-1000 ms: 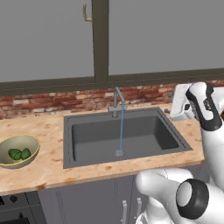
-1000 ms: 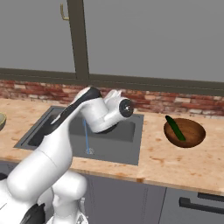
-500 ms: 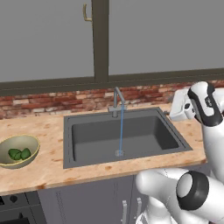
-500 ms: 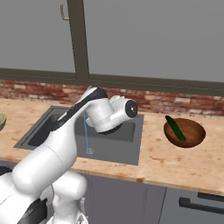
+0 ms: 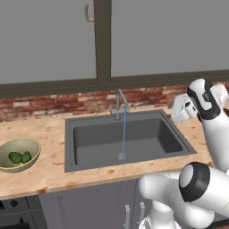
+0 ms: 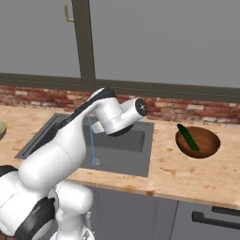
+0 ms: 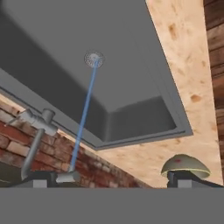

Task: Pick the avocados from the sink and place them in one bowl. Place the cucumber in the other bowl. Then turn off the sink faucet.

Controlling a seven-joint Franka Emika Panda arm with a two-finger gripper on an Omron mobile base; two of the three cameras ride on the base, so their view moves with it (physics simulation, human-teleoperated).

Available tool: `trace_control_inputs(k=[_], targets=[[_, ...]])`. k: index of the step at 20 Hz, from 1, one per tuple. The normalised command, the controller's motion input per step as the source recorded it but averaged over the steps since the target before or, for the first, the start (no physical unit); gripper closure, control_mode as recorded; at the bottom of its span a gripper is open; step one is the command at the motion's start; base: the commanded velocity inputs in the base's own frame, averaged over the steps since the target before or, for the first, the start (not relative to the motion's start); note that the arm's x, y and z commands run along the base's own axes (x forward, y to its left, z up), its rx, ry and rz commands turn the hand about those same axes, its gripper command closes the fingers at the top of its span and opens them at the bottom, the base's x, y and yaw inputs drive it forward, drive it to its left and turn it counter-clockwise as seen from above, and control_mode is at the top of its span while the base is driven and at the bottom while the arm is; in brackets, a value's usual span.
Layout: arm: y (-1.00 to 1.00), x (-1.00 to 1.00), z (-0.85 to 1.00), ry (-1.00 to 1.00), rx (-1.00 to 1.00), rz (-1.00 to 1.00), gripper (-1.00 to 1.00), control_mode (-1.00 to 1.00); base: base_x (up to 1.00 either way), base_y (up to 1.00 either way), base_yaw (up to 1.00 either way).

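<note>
Avocados [image 5: 20, 157] sit at your far left, about nine o'clock on the tabletop [image 5: 49, 174], all inside the olive bowl [image 5: 18, 154]. Moving right, the sink [image 5: 123, 141] holds no produce, and the faucet [image 5: 120, 102] at its twelve o'clock rim runs a thin stream down to the drain. Right again, the arm's hand hangs at roughly three o'clock of the basin; in the hand view the jaws [image 7: 113, 178] show two dark tips set well apart, gripping nothing. Farthest right, the cucumber [image 6: 187, 137] lies in the brown bowl [image 6: 198, 142]. Only the tap is left, you'd judge. Watch the approach: the lever is small, and you could strike the stem or slide off it, leaving water running.
</note>
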Motion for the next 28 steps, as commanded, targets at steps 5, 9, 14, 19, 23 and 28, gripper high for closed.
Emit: trace_control_inputs(k=[5, 9, 14, 19, 23, 28], targets=[[0.02, 0.14, -0.23, 0.06, 0.10, 0.09, -1.00, -1.00, 0.00, 0.00, 0.00], [0.09, 0.09, -0.12, 0.00, 0.11, 0.11, -1.00, -1.00, 0.00, 0.00, 0.00], [0.15, 0.08, -0.05, 0.00, 0.06, 0.07, -1.00, -1.00, 0.00, 0.00, 0.00], [0.19, 0.09, -0.02, 0.00, 0.04, 0.02, -1.00, -1.00, 0.00, 0.00, 0.00], [0.20, 0.07, -0.06, 0.00, 0.02, 0.00, -1.00, -1.00, 0.00, 0.00, 0.00], [0.11, 0.09, -0.11, 0.00, 0.03, 0.00, -1.00, -1.00, 0.00, 0.00, 0.00]])
